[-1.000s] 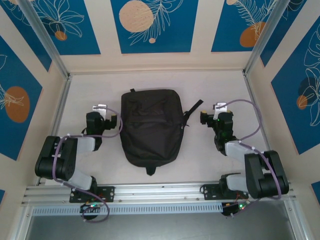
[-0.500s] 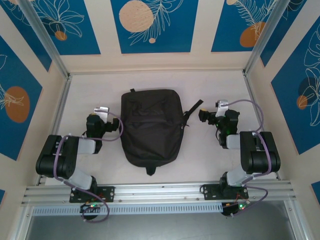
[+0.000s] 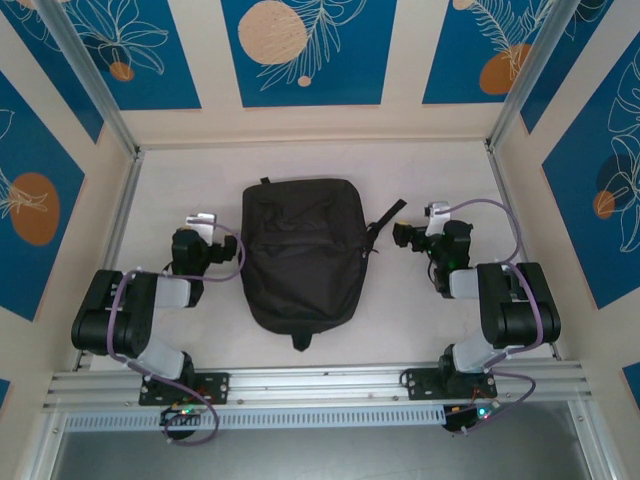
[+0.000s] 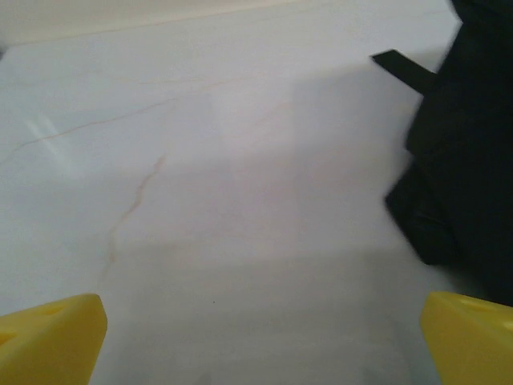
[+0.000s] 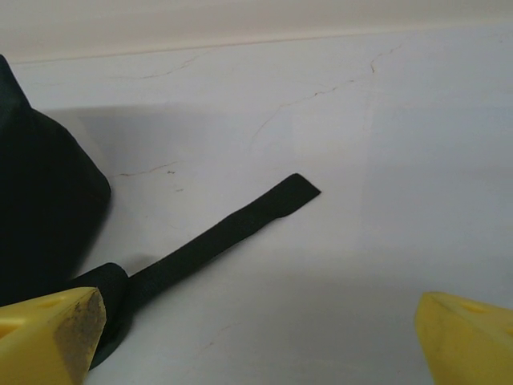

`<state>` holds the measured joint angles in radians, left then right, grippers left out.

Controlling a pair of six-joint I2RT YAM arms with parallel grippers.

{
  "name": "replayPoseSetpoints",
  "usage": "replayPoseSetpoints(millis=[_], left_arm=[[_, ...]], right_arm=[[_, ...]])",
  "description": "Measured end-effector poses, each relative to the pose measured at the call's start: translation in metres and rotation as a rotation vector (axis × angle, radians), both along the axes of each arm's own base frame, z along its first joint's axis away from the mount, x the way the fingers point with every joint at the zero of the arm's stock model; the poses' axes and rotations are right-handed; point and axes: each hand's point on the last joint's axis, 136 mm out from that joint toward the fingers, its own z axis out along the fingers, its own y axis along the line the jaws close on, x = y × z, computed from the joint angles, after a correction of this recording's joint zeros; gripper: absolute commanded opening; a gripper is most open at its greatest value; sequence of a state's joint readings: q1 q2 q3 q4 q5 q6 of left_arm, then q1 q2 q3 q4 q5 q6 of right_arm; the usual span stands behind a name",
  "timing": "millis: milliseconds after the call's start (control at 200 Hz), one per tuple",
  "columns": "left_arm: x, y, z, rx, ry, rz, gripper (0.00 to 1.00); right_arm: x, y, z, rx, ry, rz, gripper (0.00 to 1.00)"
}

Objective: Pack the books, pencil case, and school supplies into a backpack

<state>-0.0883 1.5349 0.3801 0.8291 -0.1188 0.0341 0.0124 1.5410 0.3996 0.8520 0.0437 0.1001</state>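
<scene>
I am looking down at the backpack, which is lying flat in the middle of the table, between the two arms and well apart from both side walls. Through the left wrist camera I am seeing the left end effector with its yellow fingertips standing wide apart and gripping nothing, only bare table between them; the backpack's dark fabric is sitting off to the right edge of that view, not touching the fingers. Through the right wrist camera I am seeing the right end effector equally wide open and empty, hovering low over the table. A black strap is lying flat on the table ahead of it, running out from the bag's side, with the left fingertip just beside the strap's near end. I cannot tell whether the backpack's zips are open or closed.
</scene>
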Motion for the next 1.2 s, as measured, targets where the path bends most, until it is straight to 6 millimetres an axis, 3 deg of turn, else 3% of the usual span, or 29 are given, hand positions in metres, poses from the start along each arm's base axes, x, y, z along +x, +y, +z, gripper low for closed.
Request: replayPoseSetpoints(millis=[180, 490, 1200], left_arm=[[-0.001, 0.017, 0.002, 0.023, -0.01, 0.107, 1.0], [0.0, -0.002, 0.0, 0.0, 0.0, -0.009, 1.0], [0.001, -0.007, 0.001, -0.014, -0.002, -0.038, 1.0]], right_arm=[[0.0, -0.001, -0.001, -0.004, 0.003, -0.008, 0.99], [0.0, -0.002, -0.002, -0.003, 0.005, -0.009, 0.99], [0.0, -0.002, -0.002, -0.003, 0.006, -0.01, 0.99]])
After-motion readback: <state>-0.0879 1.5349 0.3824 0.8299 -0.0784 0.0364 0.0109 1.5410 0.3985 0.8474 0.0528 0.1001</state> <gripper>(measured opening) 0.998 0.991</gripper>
